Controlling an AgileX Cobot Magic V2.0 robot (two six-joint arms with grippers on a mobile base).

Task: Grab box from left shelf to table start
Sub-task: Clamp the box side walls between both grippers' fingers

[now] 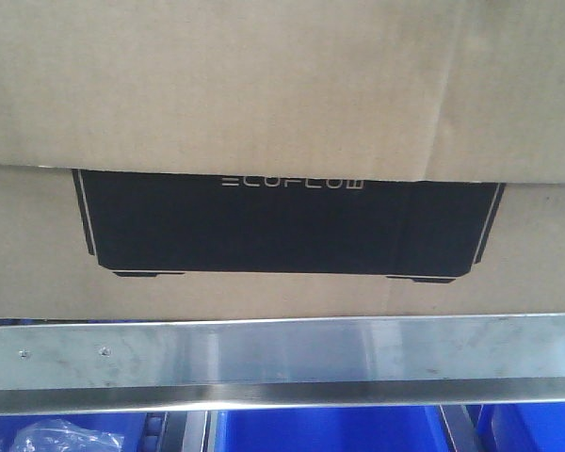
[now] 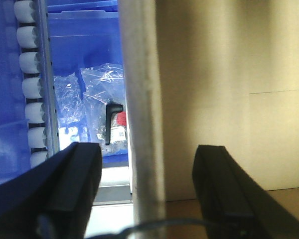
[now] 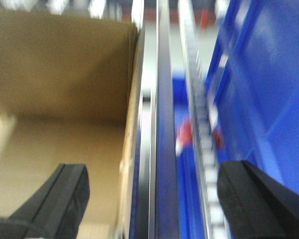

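Zero steps look done: left pincer and right pincer are spread, empty, and the box ahead rests on the left shelf.

Box: big brown corrugated carton, fills front view from 9 thru 12 to 3 o'clock. Black panel w/ pale ECOFLOW txt at ctr, reading right way up. Sits on left shelf, just behind its brushed-steel front rail at 6 o'clock; 2 screws at 8 o'clock. White rollers at 9 o'clock in left wrist view.
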